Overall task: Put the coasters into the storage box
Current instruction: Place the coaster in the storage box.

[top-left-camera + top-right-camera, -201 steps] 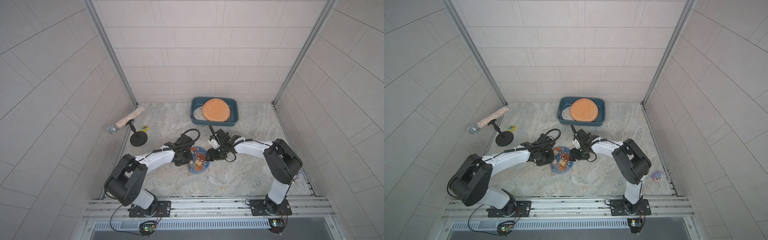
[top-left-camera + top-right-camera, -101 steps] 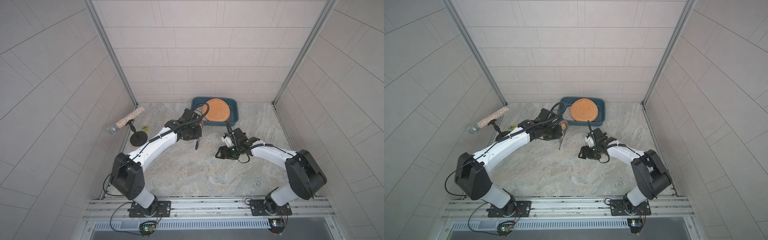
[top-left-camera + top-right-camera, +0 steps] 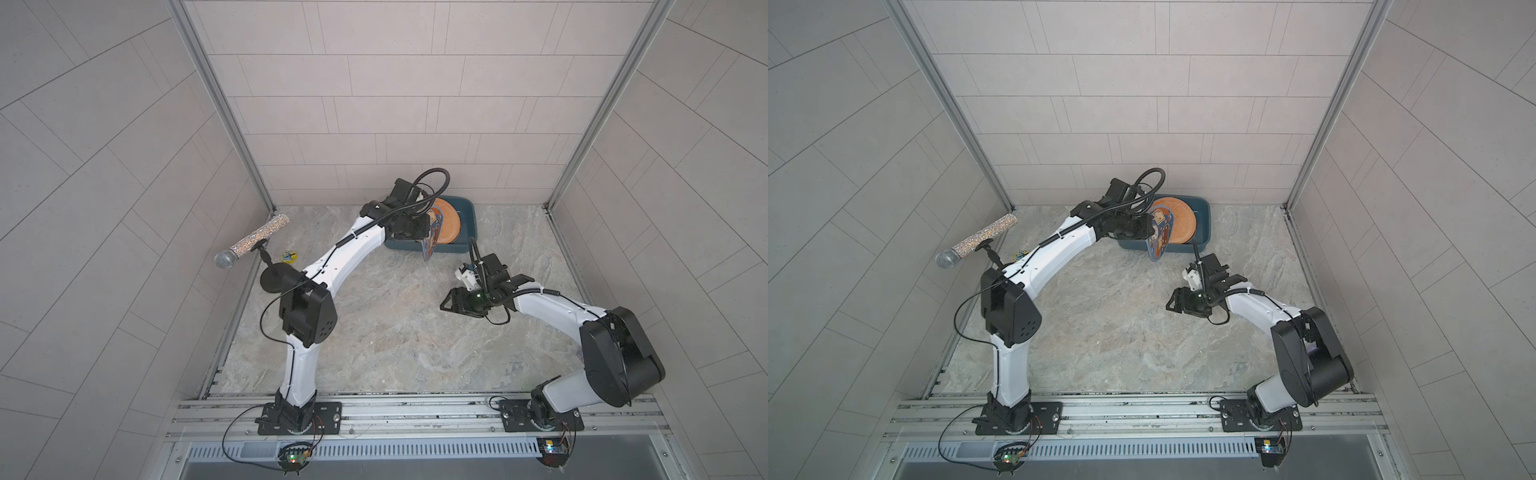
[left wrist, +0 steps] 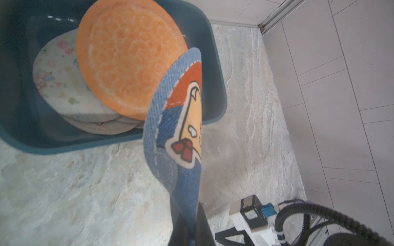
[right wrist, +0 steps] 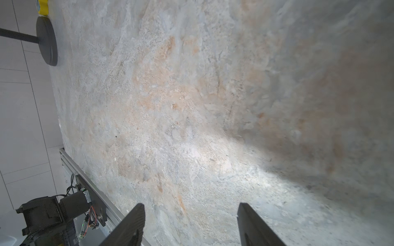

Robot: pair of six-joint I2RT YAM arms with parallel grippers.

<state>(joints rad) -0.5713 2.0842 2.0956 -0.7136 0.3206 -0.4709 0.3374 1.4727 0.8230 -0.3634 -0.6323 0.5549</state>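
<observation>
**Blue coaster pinched on edge at the box's near wall**

Closest to the arm bases, we found our right gripper [image 3: 449,300] low over the bare marble table [image 3: 374,340], well apart from every coaster. In its wrist view the two dark fingers [image 5: 132,223] stood wide apart with only stone between them, so we read it as spread and empty.

At about the same depth, by the left wall, stood a glittery microphone [image 3: 253,241] on a stand with a black round base [image 3: 274,278]. A small yellow badge [image 3: 287,257] lay just beside that base.

Farther out, our left arm reached across toward the far wall. The left gripper [image 4: 189,221] was pressed together on the rim of a blue coaster [image 4: 179,132] printed with a cartoon animal. The disc stood on edge, tilted, and stretched away from the fingertips toward the storage box [image 4: 217,85]. In both top views it hung beside the gripper, over the box's near wall, with its lower tip above the table just in front of that wall. We could not tell whether it touched the wall.

Farthest away, the teal box sat close against the back wall, right of centre. Inside it an orange coaster [image 4: 128,59] lay uppermost, slanted over a stack of pale discs. A cream coaster [image 4: 57,76] with small pastel prints showed from beneath it. Seen from the left wrist, the blue disc's far edge overlapped the orange one, but we could not tell whether they met.
</observation>
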